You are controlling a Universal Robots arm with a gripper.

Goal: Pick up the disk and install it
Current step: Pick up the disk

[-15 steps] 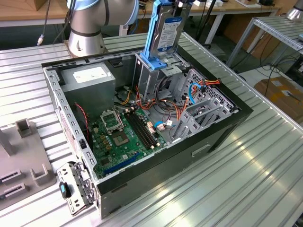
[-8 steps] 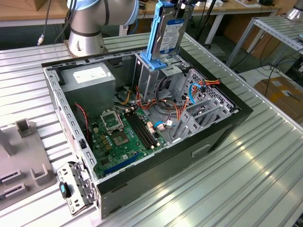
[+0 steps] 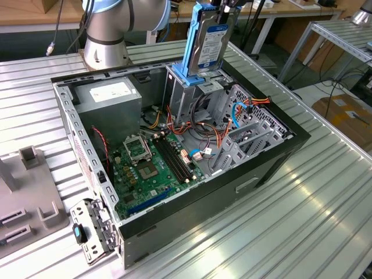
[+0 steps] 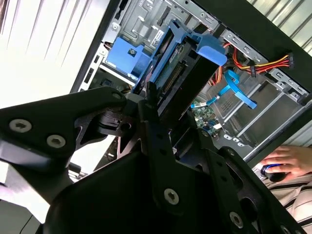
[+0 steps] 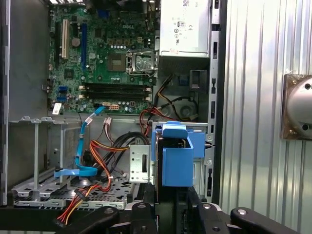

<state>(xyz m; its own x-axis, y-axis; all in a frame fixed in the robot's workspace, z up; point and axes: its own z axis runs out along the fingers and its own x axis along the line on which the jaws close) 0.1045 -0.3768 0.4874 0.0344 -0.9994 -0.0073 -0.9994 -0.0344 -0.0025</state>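
The disk [image 3: 210, 36] is a silver-grey drive in a bright blue carrier frame. It hangs on end, slightly tilted, with its lower end at the top of the grey drive cage [image 3: 185, 96] inside the open computer case. My gripper [image 3: 225, 4] is shut on the disk's upper end. In the second wrist view the black fingers [image 4: 155, 127] clamp the disk [image 4: 181, 80] edge-on, and the blue frame [image 4: 126, 61] of its carrier lies just beyond. In the first wrist view the disk's blue carrier [image 5: 176, 165] stands over the cage, between the fingers [image 5: 146, 214].
The open case [image 3: 273, 154] holds a green motherboard [image 3: 148, 165], a grey power supply [image 3: 110, 96] and orange and blue cables [image 3: 232, 113]. The arm's base [image 3: 107, 35] stands behind the case. A grey fixture [image 3: 29, 192] lies at the exterior view's left. A person's hand [image 4: 287, 161] rests beside the case.
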